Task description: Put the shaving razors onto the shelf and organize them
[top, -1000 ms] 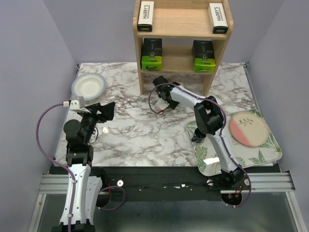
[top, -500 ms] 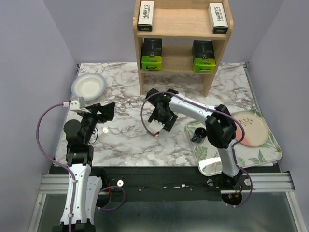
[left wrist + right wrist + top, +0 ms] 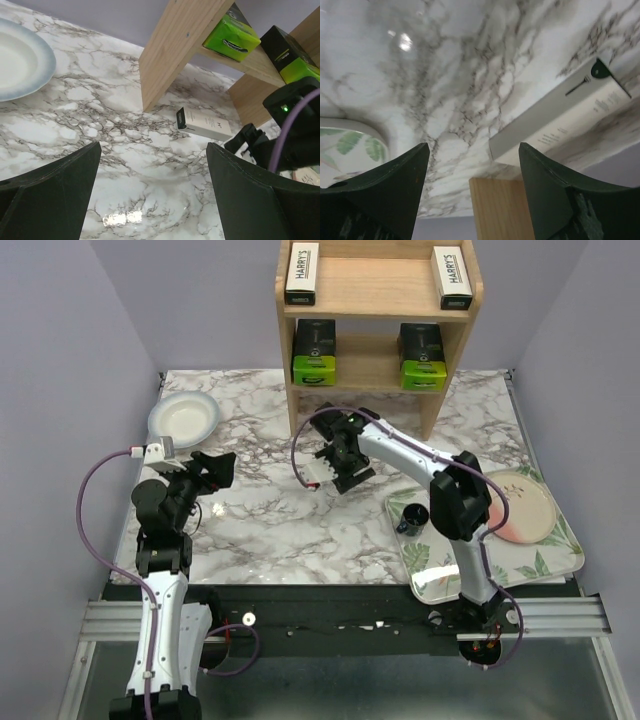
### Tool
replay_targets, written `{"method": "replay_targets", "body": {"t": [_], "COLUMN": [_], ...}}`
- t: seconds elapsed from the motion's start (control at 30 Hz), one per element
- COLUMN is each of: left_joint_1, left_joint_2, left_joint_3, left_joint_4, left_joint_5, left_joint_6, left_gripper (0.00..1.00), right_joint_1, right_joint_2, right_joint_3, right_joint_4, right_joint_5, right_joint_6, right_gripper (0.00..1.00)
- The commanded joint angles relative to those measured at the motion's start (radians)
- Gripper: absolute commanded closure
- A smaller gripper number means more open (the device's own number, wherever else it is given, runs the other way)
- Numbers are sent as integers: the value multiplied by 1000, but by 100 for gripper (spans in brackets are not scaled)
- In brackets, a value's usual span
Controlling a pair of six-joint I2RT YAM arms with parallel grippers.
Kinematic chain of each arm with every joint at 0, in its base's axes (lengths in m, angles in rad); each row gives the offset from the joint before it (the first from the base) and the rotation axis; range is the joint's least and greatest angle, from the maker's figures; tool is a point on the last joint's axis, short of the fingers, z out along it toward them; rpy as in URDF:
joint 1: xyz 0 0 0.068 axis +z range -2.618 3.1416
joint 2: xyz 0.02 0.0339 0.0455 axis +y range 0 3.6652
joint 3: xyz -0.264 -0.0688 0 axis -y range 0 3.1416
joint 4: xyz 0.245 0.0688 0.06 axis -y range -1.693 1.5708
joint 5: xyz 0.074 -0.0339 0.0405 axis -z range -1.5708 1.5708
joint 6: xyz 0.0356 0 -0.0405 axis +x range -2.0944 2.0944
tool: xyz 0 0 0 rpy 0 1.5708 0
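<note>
Box of Harry's razors lies just outside my right claw, gaping empty; its length seems skewed to my fingers.

inventory of the scene, counted by kind.
razor packs, five in all: three white-and-dark harry's boxes and two black packs with lime-green ends; one two-tier wooden shelf; one marble table; one white bowl; one pink-and-cream plate; one leaf-patterned tray; one black cup; two robot arms, left and right.
</note>
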Motion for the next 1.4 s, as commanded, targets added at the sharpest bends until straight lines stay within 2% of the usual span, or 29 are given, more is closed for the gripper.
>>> {"method": "replay_targets", "body": {"t": [0.0,0.17,0.3,0.4,0.43,0.53,0.77,0.9,1.03,1.13,1.2,1.23,1.33,1.37], "left_joint_1": [15,15,17,15,15,18,29,29,29,29,29,29,29,29], "left_joint_2": [9,36,45,45,42,38,41,39,39,39,41,41,48,56], "left_joint_3": [39,50,55,65,67,68,53,56,62,59,35,24,-16,-19], "left_joint_4": [-17,-17,-7,-27,-32,-38,-23,-34,-69,-99,-107,-118,-132,-133], "left_joint_5": [21,28,37,33,31,30,28,27,30,42,40,30,-18,-24], "left_joint_6": [-5,1,-19,-8,1,4,-7,5,34,51,45,36,-10,-21], "left_gripper": [4,4,4,4,4,4,4,4,4,4,4,3,1,1], "right_joint_1": [-60,-113,-136,-136,-136,-131,-10,112,171,164,147,134,125,125], "right_joint_2": [140,237,297,309,307,277,145,163,180,130,38,-5,-186,-229], "right_joint_3": [120,203,212,200,198,194,40,95,190,209,166,131,-88,-183], "right_joint_4": [94,191,156,26,-69,-215,-205,-188,-186,-127,-72,12,187,291], "right_joint_5": [202,286,276,201,143,-37,-235,-338,-412,-360,-326,-292,-202,-136], "right_joint_6": [82,78,30,0,-14,-59,-73,30,151,307,427,473,737,810], "right_gripper": [20,19,19,19,20,21,21,21,22,22,21,20,14,13]}}
